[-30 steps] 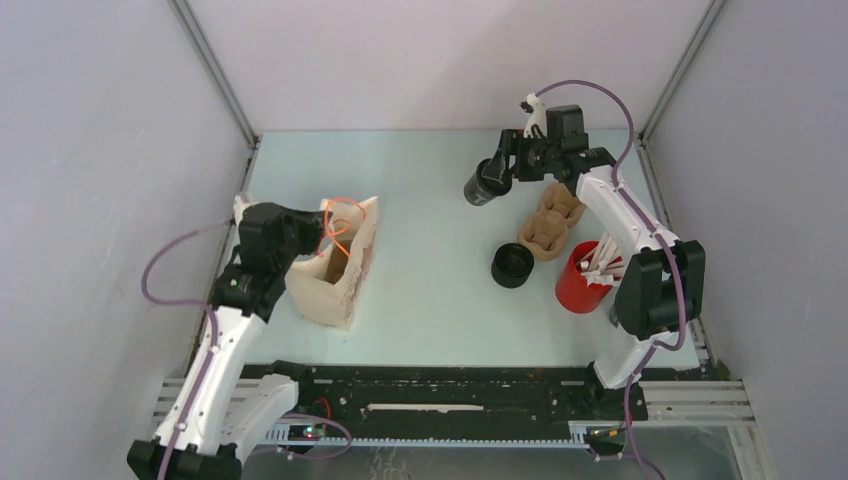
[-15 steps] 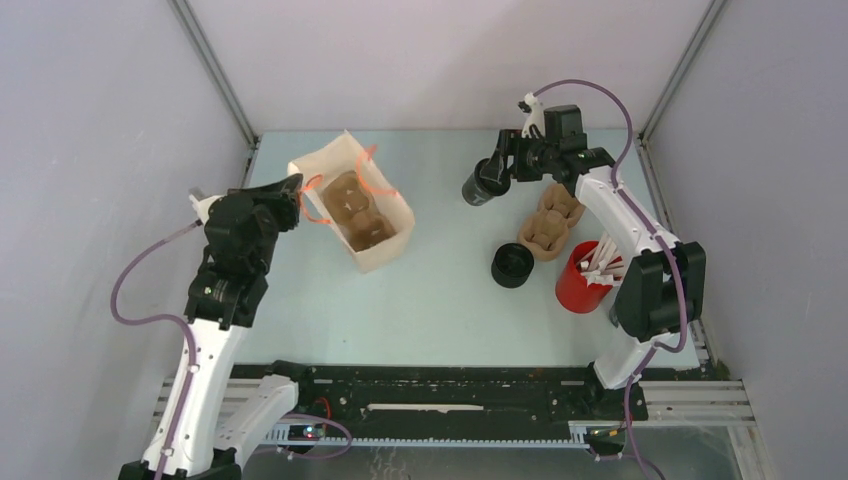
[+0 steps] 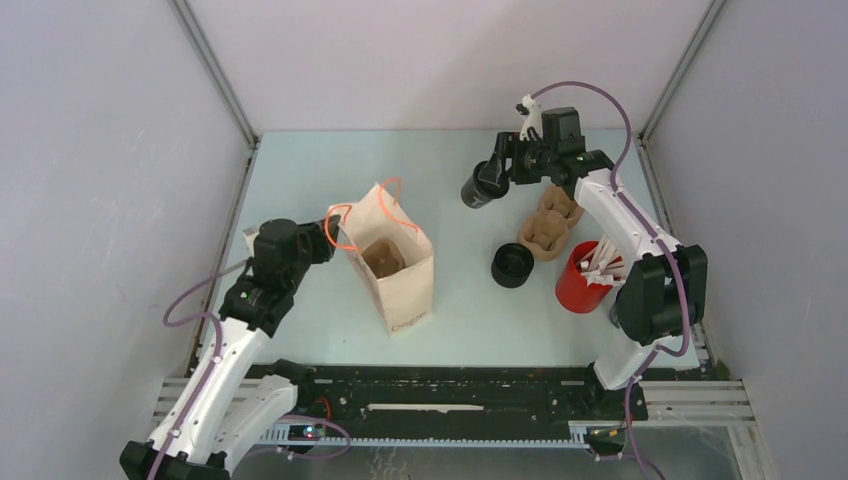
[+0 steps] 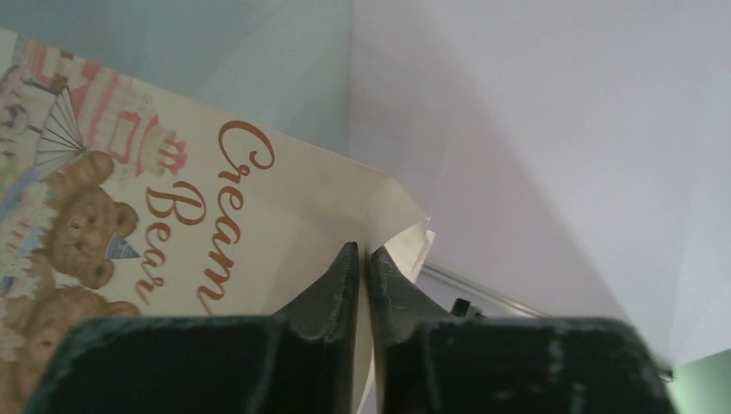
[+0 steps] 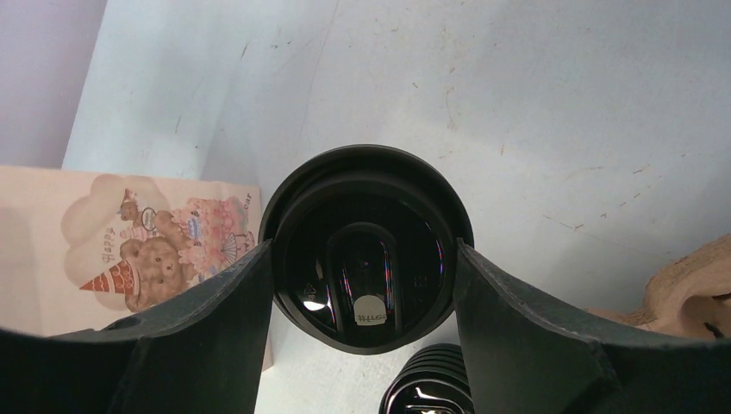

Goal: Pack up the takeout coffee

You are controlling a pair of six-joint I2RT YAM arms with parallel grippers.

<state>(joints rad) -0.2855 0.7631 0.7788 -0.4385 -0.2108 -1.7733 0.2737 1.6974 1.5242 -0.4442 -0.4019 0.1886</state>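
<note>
**A:** Right gripper [image 5: 360, 254] has the takeout coffee [image 3: 479, 189] clamped by its sides, jaws spread wide around it. It's up in the air beyond the paper bag [image 3: 405, 285] and off to the bag's right.

**B:** And the left gripper [image 4: 363, 255] is pinched tight on the bag's rim at its left side, only a sliver of paper between the fingers.

**A:** That pinch is my worry. It's a light bag on a thin grip, so one tug could tear the rim or tip the bag. If the paper slips free, the mouth may fold shut.

**B:** The mouth's narrow too. The orange handles [image 3: 392, 196] arch over it, and something brown sits inside, likely a pulp carrier [image 3: 383, 257]. The cup could snag a handle, or land crooked on that carrier and lean.

**A:** If it leans, I'd expect the lid to leak. The lid faces the wrist camera, though I can't tell whether the cup is dead upright.

**B:** On poses, the right arm is stretched far out, elbow bent, wrist turned toward the bag. The left arm reaches in low, wrist level with the bag's left rim.

**A:** A second black cup [image 3: 512, 265] sits on the table right of the bag, off the likely path.
</note>
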